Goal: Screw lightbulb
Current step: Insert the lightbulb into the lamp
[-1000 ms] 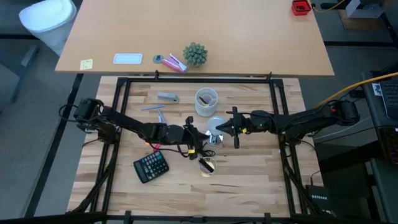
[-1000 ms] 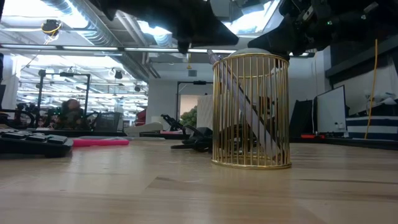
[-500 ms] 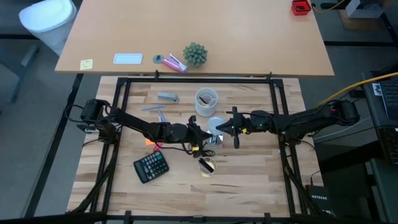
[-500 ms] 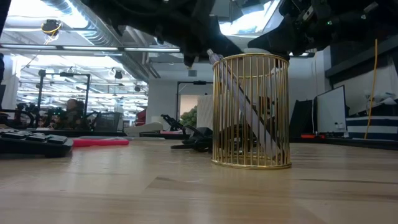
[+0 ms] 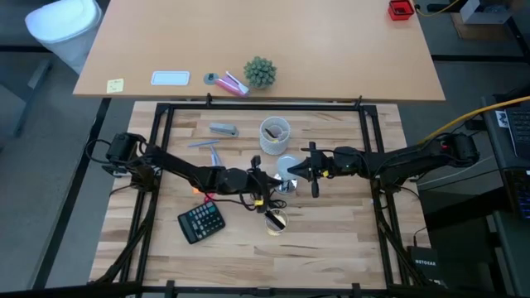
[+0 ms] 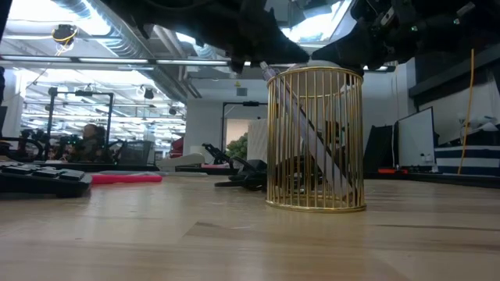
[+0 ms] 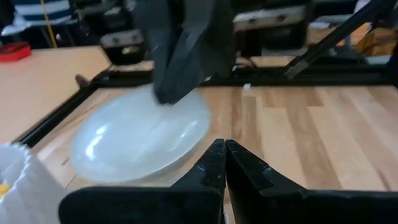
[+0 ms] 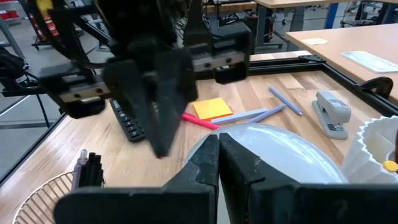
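A round silver object lies at frame centre in the high view, on the worktop (image 5: pixel 331 240) between both end effectors. Left end effector (image 7: pixel 224 144) is clenched, empty; right end effector (image 8: pixel 217 137) is likewise clenched, empty. A pale round dish (image 7: pixel 143 140) sits just beyond both. Gold wire cup (image 6: pixel 316 139) and calculator (image 5: pixel 201 222) occupy the lower centre.

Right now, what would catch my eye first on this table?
Two dark arms reach in from opposite sides, the left gripper and right gripper both shut, nearly meeting mid-table over a round silver socket. Just in front stands a gold wire pen cup, with a black calculator to its left.
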